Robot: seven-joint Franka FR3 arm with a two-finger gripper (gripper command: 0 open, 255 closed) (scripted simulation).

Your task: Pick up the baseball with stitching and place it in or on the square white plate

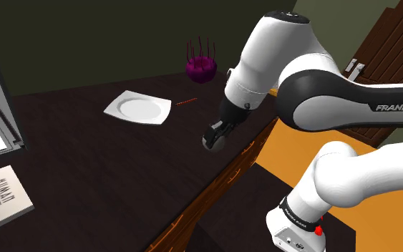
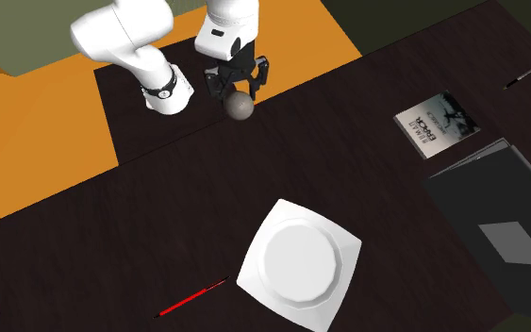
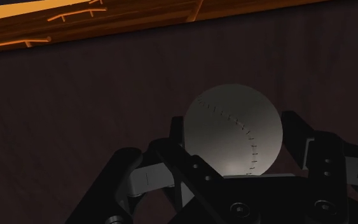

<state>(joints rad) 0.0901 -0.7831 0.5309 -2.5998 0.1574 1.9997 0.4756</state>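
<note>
Judging from these views, you are at the end of the first half of the job. The claw (image 2: 239, 92) is closed partway around the baseball (image 3: 233, 130), one black finger pressed to each side of it, so the grasp looks made. The ball sits near the tabletop (image 2: 367, 160) edge closest to the stand.

The carry and the release are left. The square white plate (image 2: 343, 250) has nothing on it and lies well apart from the ball, at about 5 o'clock from it in the second exterior view and at about 10 o'clock from the claw in the shoulder view. The dark surface between them looks free of obstacles; a thin red stick (image 2: 192, 297) lies off the plate's 8 o'clock side.

You cannot tell whether the ball is off the surface yet, because its underside is hidden behind the fingers and its own bulk. The stitching reads as a faint curved row of dashes in the wrist view; from the outside cameras the ball looks plain grey.
</note>
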